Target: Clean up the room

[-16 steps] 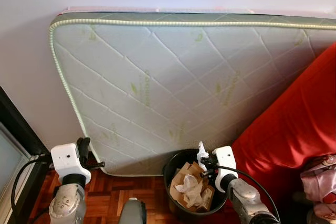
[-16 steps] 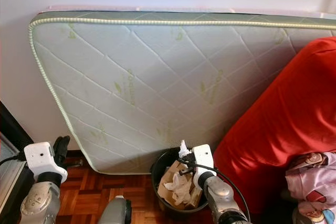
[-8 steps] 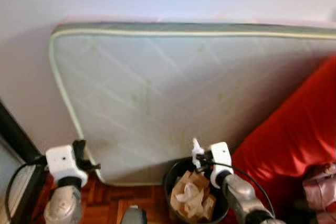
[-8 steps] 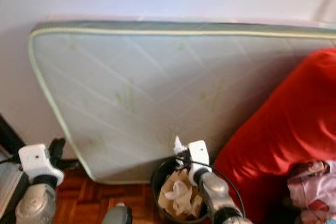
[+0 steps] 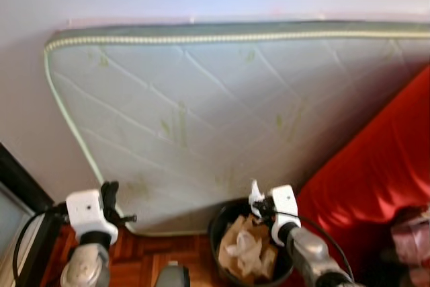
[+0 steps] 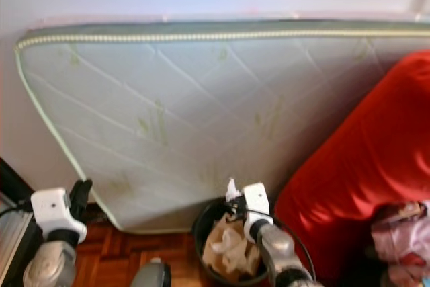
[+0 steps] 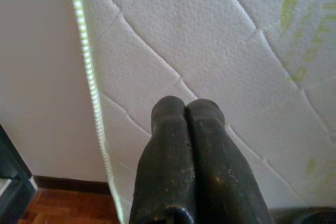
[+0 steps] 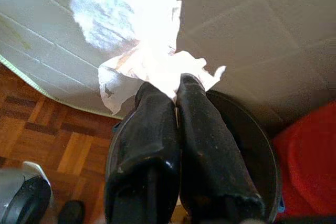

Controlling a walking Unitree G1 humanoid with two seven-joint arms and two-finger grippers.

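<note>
My right gripper (image 5: 256, 198) is shut on a crumpled white tissue (image 8: 149, 59), which sticks out past the fingertips (image 8: 181, 85). It hangs just above the far rim of a round black bin (image 5: 216, 223) holding brown paper and white tissues (image 5: 243, 250). The bin stands on the parquet against the foot of a leaning mattress (image 5: 235, 112). My left gripper (image 5: 109, 193) is raised at the mattress's lower left corner. Its fingers (image 7: 205, 124) are pressed together with nothing between them.
A red cover (image 5: 376, 179) bulges right of the bin, with pink cloth (image 5: 411, 236) on it at the far right. A dark frame (image 5: 20, 189) runs along the left wall. Parquet floor (image 5: 138, 263) lies between my arms.
The camera has shifted and the picture is slightly blurred. My right gripper still holds the tissue over the bin, and the left gripper stays shut by the mattress corner.
</note>
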